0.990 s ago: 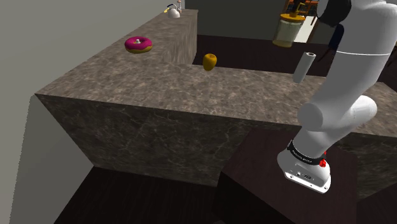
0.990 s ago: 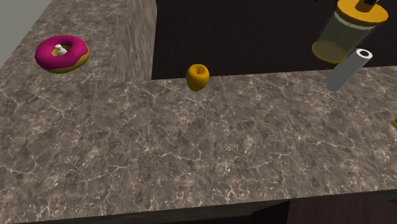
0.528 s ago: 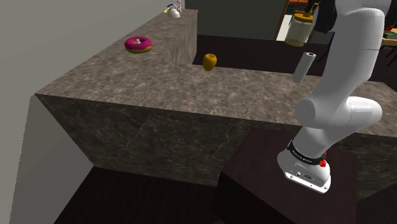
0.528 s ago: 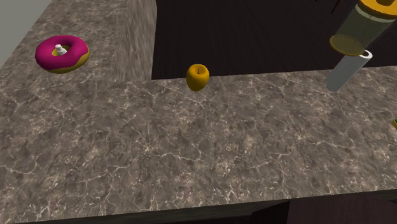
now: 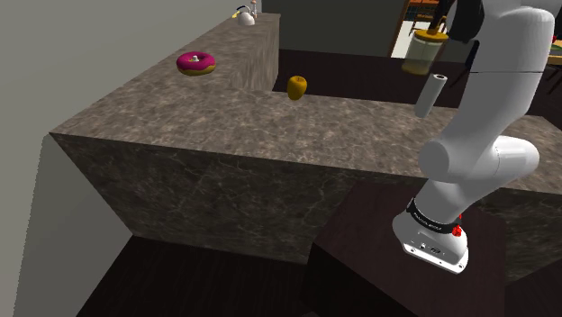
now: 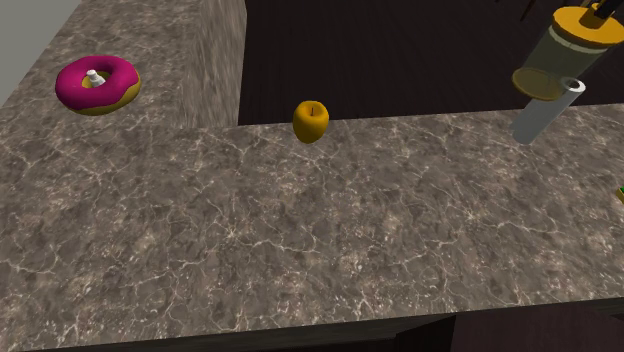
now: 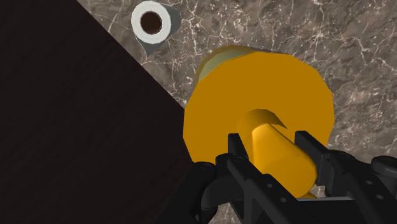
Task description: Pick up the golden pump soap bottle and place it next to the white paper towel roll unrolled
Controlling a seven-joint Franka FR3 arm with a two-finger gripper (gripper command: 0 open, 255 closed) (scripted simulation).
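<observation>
**Shoulder view.** I see the white arm (image 5: pixel 491 108) rising from its stand (image 5: pixel 423 248) at the lower right. The soap bottle (image 5: pixel 421 52) has a pale yellow body under an orange cap. It hangs in the air at the arm's end, clear of the marble tabletop (image 5: pixel 207 117). It sits just above the grey paper towel roll (image 5: pixel 430 95), which stands on the tabletop. A yellow apple (image 5: pixel 297 86) lies to the left of the roll in this view. A pink doughnut (image 5: pixel 195 63) sits further left, well apart from both.

**Second exterior view.** The soap bottle (image 6: pixel 560 55) is tilted at the upper right. Its base overlaps the top of the paper towel roll (image 6: pixel 545 108); I cannot tell whether they touch. The apple (image 6: pixel 311 120) rests near the far edge of the tabletop (image 6: pixel 300 240). The doughnut (image 6: pixel 96 84) is at the upper left.

**Wrist view.** The jaws are clamped on the soap bottle (image 7: pixel 254 108) at its pump head. The black fingers (image 7: pixel 236 153) press the pump head from both sides, above the round orange cap. The paper towel roll (image 7: pixel 151 21) shows end-on, near the bottle and apart from it. It stands close to the tabletop (image 7: pixel 356 44) edge, with the dark floor (image 7: pixel 76 127) beyond that edge.
</observation>
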